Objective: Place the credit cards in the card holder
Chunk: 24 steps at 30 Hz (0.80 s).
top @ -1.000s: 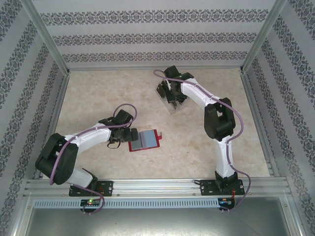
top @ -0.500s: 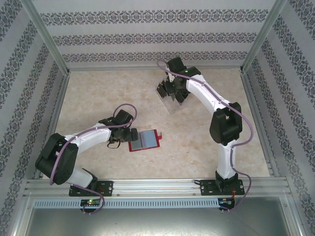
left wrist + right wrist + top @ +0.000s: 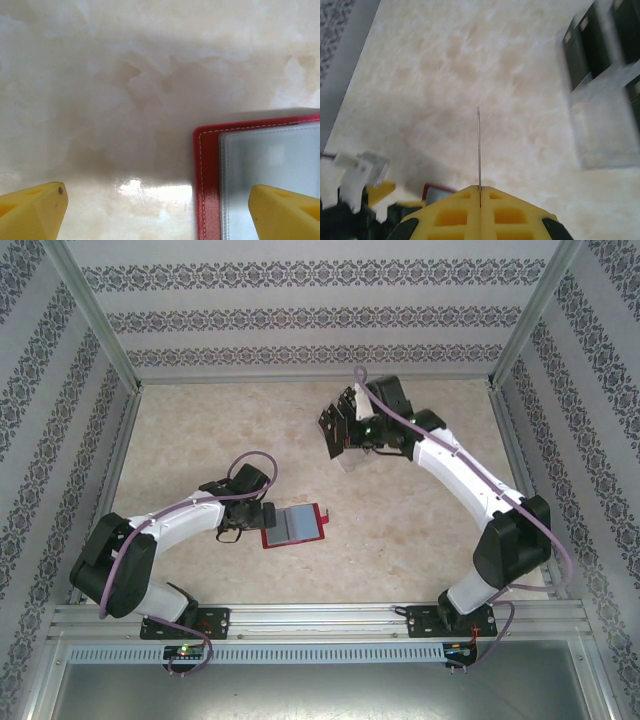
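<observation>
Yellow fingers of the left gripper (image 3: 156, 195) stand wide apart and grip nothing. One fingertip (image 3: 285, 212) sits over the grey inside of the card holder (image 3: 207, 185); I cannot tell whether it touches. The red card holder lies open and flat on the marble-look table (image 3: 200, 430), just right of that gripper. Further right, the right gripper (image 3: 480, 192) is pressed together on one credit card (image 3: 479, 145), seen edge-on as a thin line. Beside it, at the right of the wrist view, stands a clear rack (image 3: 605, 135) with more black credit cards (image 3: 580, 70) upright in its slots.
</observation>
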Motion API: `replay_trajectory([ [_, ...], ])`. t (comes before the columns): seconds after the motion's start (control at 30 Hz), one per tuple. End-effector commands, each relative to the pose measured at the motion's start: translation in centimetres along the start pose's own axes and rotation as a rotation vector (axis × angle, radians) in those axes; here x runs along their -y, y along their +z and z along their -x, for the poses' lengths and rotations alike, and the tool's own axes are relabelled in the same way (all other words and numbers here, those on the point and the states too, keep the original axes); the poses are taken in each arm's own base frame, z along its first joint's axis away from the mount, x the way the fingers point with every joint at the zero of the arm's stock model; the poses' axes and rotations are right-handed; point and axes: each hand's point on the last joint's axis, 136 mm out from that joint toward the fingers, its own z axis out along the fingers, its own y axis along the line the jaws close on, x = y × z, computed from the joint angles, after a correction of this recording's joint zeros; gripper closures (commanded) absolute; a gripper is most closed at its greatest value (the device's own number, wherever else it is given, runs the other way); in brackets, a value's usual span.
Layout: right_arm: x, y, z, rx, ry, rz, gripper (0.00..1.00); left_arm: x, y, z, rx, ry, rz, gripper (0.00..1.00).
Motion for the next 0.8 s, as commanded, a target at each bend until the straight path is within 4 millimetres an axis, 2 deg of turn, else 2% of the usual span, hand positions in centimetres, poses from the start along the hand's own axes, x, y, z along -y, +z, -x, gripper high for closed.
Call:
replay_trajectory([
  [0.0, -2.7, 1.0, -2.6, 0.0, 0.079, 0.152, 1.0, 0.4, -1.2, -0.1, 0.011, 0.064, 0.002, 0.06],
  [0.2, -3.0, 2.9, -8.9, -0.061, 0.149, 0.186, 1.0, 1.2, -1.3, -0.7, 0.016, 0.096, -0.01, 0.06],
  [0.37, -3.0, 4.2, -12.1, -0.104, 0.178, 0.185, 1.0, 0.6, -0.6, -1.4, -0.003, 0.119, 0.053, 0.07],
  [0.53, -2.6, 5.0, -13.7, -0.118, 0.205, 0.185, 1.0, -1.7, -0.5, -2.0, -0.012, 0.112, 0.16, 0.06],
  [0.77, -2.7, 5.9, -15.0, -0.138, 0.217, 0.2, 1.0, -2.8, 0.3, -3.0, -0.034, 0.116, 0.197, 0.06],
])
